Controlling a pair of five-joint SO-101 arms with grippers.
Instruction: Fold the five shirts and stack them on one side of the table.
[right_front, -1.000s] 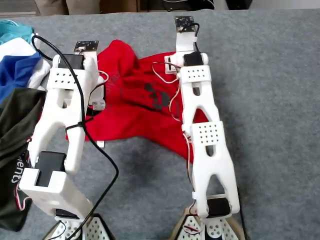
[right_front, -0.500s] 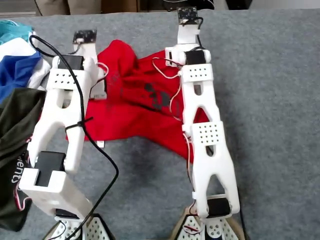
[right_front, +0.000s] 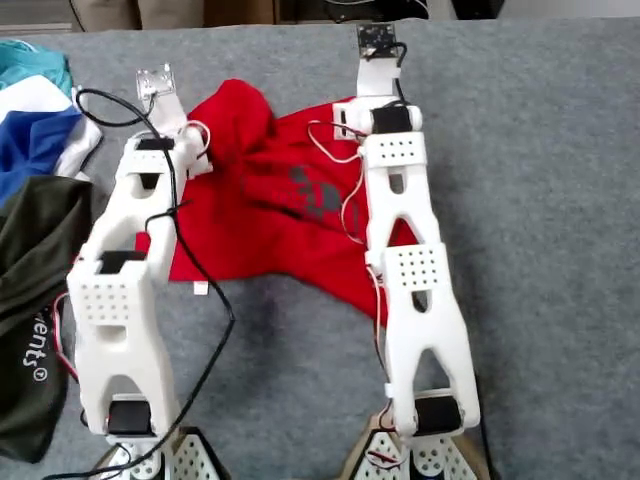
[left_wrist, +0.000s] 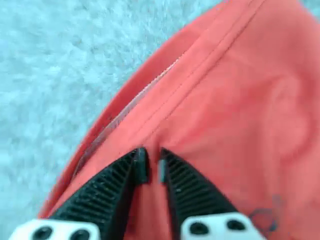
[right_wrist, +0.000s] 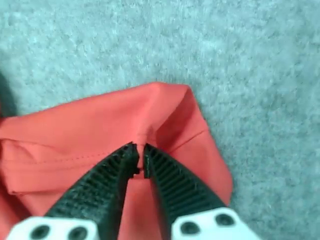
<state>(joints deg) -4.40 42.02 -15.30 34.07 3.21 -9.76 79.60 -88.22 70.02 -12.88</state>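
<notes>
With my left gripper having just slid out to the far-left edge of the crumpled red cloth shirt at mid-table, I am pinching its fabric in both it and my right gripper, probably setting up a flattening pull.

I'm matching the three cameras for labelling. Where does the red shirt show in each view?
High view: the red shirt lies rumpled between the two arms, towards the table's far side.
Left wrist view: the red shirt has its seamed edge pinched in the left gripper.
Right wrist view: the red shirt has a folded corner pinched in the right gripper.
Shared landmark: the grey table cover borders the shirt in every view.
</notes>
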